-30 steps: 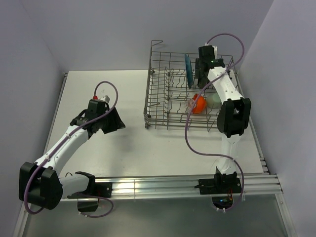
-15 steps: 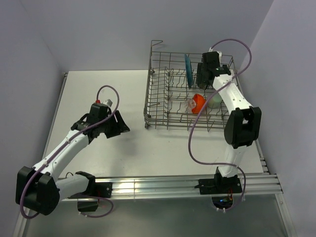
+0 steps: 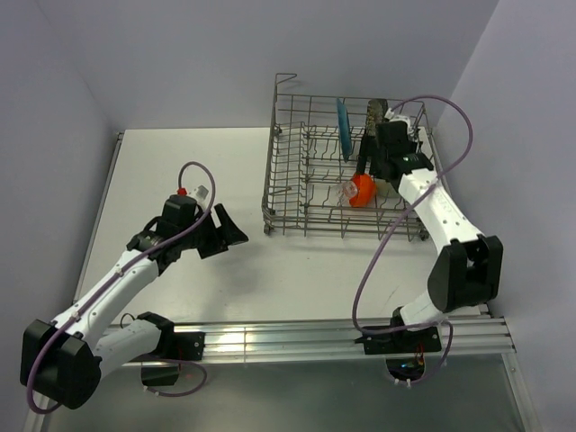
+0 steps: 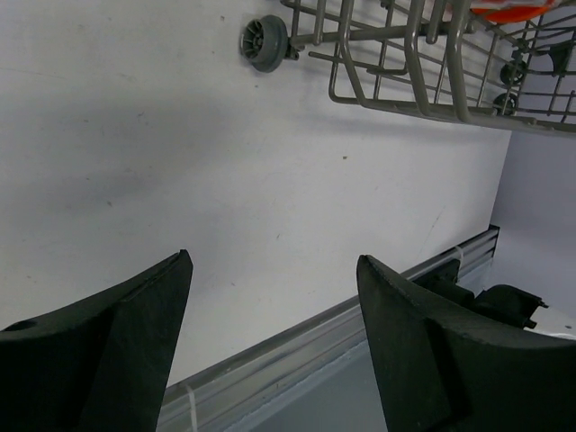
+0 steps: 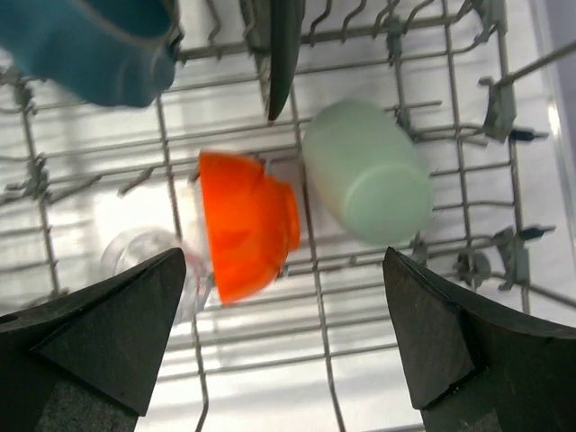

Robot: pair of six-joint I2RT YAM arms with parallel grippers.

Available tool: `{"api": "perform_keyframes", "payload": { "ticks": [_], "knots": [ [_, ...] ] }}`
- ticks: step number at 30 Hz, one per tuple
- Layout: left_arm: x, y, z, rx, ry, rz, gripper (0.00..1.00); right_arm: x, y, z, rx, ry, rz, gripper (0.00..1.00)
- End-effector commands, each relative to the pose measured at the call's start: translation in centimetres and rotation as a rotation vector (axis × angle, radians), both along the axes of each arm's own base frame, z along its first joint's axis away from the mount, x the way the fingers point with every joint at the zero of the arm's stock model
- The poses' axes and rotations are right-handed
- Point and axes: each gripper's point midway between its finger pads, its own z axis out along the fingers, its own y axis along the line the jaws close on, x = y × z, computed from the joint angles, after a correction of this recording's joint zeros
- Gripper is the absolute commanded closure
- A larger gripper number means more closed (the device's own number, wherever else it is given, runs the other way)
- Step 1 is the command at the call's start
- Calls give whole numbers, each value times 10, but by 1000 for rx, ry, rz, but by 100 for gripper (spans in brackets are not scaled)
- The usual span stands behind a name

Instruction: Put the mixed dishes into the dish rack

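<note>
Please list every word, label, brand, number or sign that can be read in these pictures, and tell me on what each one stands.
No text can be read in any view.
Small white tag on the left arm's cable: too small to read.
Orange-red bowl, pale green cup, teal plate, clear glass and dish rack: no lettering or mark visible.

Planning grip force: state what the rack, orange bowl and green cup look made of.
Dish rack: grey metal wire, dull finish, thin crossing rods. Orange-red bowl: opaque, smooth, plastic or glazed ceramic. Pale green cup: opaque, matte, probably plastic, unsure.
</note>
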Motion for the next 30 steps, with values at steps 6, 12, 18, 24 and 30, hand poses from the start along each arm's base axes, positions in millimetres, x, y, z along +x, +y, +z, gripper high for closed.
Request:
{"api": "perform_keyframes", "payload": {
  "ticks": [6,12,18,24,30],
  "knots": [
    [-5,-26,26,-184,-39,-60,16,-43,35,17,168,-119,101,0],
    [-12,-44,32,-311,-21,-126,15,-76,45,20,276,-151,127,0],
    [-19,-46,36,-375,-44,-128,15,-118,57,7,385,-152,180,0],
    [-25,-46,40,-392,-57,-146,14,-152,81,0,525,-168,295,0],
    [-36,-50,33,-448,-33,-182,13,-180,102,-25,663,-147,373,0]
  ]
}}
